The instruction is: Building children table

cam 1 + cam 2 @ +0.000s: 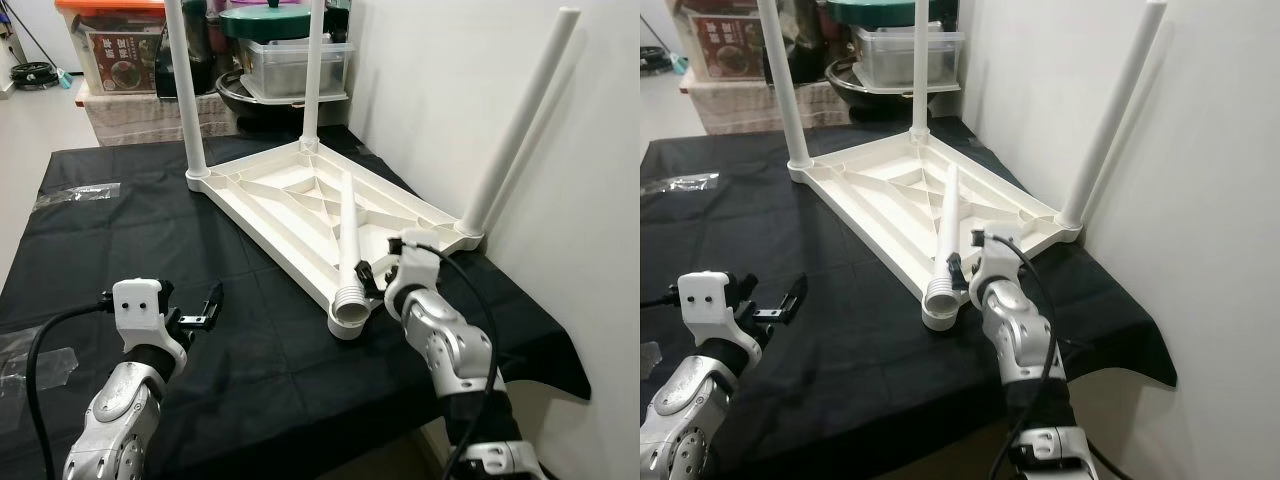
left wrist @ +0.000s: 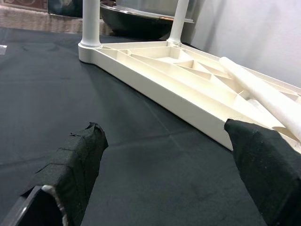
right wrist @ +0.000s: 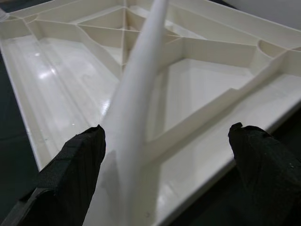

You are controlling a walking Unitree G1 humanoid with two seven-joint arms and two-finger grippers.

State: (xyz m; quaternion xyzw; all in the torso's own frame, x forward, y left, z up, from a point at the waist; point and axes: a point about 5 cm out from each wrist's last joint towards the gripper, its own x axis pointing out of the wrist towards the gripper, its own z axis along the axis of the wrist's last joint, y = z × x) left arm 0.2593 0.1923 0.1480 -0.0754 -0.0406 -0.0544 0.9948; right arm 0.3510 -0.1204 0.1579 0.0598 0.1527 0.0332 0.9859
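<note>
Three legs up on the upturned tabletop (image 1: 290, 195); fourth leg (image 1: 348, 240) lies loose by the released right gripper (image 3: 164, 155), left gripper (image 2: 164, 169) released too.

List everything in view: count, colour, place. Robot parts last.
Tabletop: 1, white, upside down on the black cloth, ribbed underside up.
Fitted legs: 3, white, standing up from three corners of the tabletop; the one by the wall leans.
Loose leg: 1, white, lying across the underside, threaded end at the near corner socket.
Cloth: 1, black, covering the work surface.
Plastic wrap: clear scraps, on the cloth's left side.
Storage box: 1, clear with orange lid, behind the cloth.
Pots and containers: several, dark and clear, stacked at the back.
Left gripper: 1, black fingers, open, over the cloth.
Right gripper: 1, open, beside the loose leg.
</note>
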